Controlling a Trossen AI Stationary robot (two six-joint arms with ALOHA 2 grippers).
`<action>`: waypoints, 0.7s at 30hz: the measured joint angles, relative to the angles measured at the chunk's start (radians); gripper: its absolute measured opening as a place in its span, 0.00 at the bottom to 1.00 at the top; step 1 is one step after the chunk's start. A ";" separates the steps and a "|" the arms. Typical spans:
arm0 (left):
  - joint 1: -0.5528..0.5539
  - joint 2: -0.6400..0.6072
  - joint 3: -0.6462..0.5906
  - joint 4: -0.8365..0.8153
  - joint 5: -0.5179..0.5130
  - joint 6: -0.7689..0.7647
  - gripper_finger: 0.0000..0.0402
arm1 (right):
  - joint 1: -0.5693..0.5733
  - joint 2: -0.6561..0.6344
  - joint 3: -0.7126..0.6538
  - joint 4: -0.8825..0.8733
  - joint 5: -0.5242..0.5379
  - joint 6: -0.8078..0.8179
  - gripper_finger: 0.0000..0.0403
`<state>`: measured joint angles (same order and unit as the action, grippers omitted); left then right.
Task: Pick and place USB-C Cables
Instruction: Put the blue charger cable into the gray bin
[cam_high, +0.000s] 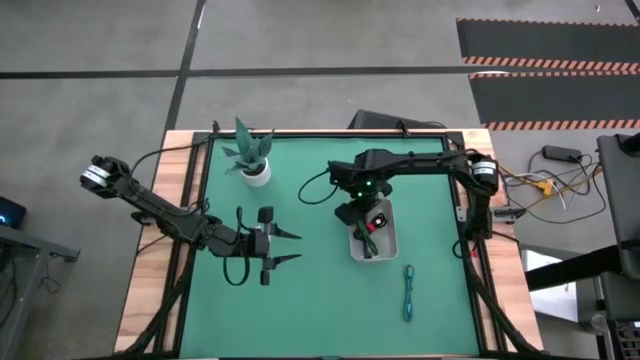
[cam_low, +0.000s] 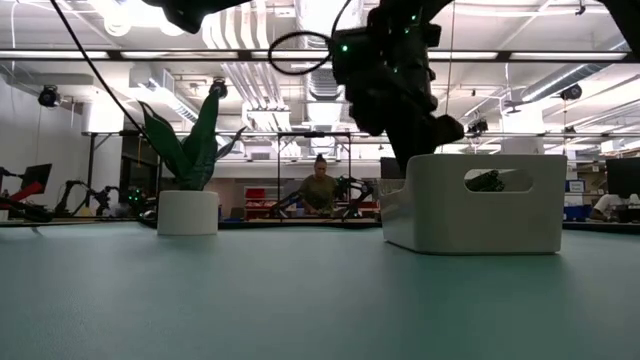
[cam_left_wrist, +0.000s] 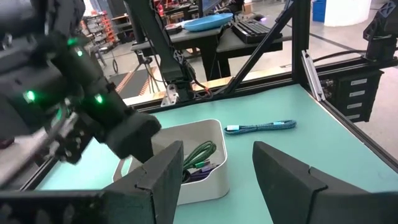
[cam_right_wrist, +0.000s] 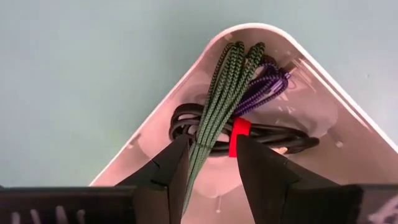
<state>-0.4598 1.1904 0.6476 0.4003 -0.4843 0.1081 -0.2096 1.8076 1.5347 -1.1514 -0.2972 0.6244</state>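
Note:
The white tray (cam_high: 386, 246) sits right of the table's middle. Inside it lie a dark green cable (cam_right_wrist: 219, 93), a navy-purple cable (cam_right_wrist: 264, 90) and a black cable with a red band (cam_right_wrist: 240, 129), all resting on the tray floor. The teal cable (cam_high: 408, 292) lies stretched on the mat near the tray's near-right side, also in the left wrist view (cam_left_wrist: 261, 127). My right gripper (cam_right_wrist: 212, 149) hangs open over the tray, fingers on either side of the green cable without a visible hold. My left gripper (cam_high: 290, 247) is open, left of the tray, over bare mat.
A potted plant in a white pot (cam_high: 255, 170) stands at the far left of the green mat. Black frame rails run along the table's edges (cam_high: 470, 250). Open mat lies between the left gripper and the tray. A person sits far behind the table (cam_low: 320, 190).

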 joint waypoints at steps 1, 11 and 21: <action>0.000 0.000 0.000 0.000 0.000 0.000 0.45 | 0.000 -0.011 0.001 -0.004 0.000 0.003 0.31; 0.000 0.000 0.000 0.000 0.000 -0.001 0.45 | 0.054 -0.129 0.001 -0.015 0.009 0.065 0.31; 0.000 0.000 0.000 0.001 0.000 -0.024 0.45 | 0.234 -0.228 0.001 -0.016 0.082 0.135 0.30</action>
<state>-0.4595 1.1908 0.6472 0.4011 -0.4843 0.0843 0.0240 1.5796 1.5360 -1.1679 -0.2150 0.7594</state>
